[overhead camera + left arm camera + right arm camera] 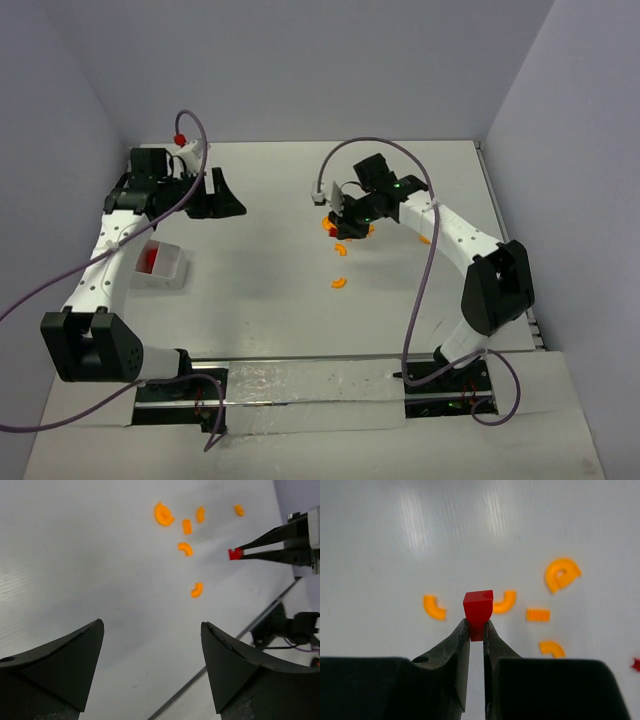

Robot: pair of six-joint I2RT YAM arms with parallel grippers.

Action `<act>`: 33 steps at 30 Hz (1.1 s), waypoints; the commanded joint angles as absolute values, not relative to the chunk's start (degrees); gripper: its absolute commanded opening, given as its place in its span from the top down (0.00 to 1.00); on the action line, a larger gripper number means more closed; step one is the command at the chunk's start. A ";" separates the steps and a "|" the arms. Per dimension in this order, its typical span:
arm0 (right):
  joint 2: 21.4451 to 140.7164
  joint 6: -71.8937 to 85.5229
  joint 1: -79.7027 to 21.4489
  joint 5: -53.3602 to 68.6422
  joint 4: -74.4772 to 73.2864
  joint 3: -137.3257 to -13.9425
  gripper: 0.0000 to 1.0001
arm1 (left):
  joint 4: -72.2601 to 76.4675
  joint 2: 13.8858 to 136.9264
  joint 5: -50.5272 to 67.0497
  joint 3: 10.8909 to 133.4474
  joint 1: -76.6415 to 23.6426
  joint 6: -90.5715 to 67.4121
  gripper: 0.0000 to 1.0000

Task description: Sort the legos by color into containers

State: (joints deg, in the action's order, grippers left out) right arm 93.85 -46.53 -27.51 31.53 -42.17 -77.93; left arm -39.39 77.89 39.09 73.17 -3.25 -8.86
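Red lego pinched in right pincer, arm stretched forward, left pincer spread wide

Red lego apparently lifted; orange curves scattered.

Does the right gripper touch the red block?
Touching. In the right wrist view the right gripper clamps the red block between both fingertips, with no gap.

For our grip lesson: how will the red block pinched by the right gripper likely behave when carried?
Probably rigid: the red block shows crisp edges in the right gripper. Likely light, being tiny. Only its lower part is pinched, so it might twist or slip.
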 commanded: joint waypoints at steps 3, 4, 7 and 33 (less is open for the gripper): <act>93.38 -30.66 -37.26 33.68 -35.90 -85.39 1.00 | -28.27 77.62 47.32 70.36 -8.52 -21.18 0.12; 93.54 -29.19 -38.99 33.61 -35.00 -86.13 1.00 | -27.46 77.94 47.87 69.70 -9.30 -22.80 0.12; 94.05 -26.71 -41.19 32.65 -33.57 -88.12 1.00 | -25.48 78.75 49.80 68.07 -10.64 -25.63 0.14; 96.03 -21.94 -45.58 28.55 -29.76 -92.39 1.00 | -17.98 82.74 57.62 64.79 -14.77 -33.08 0.52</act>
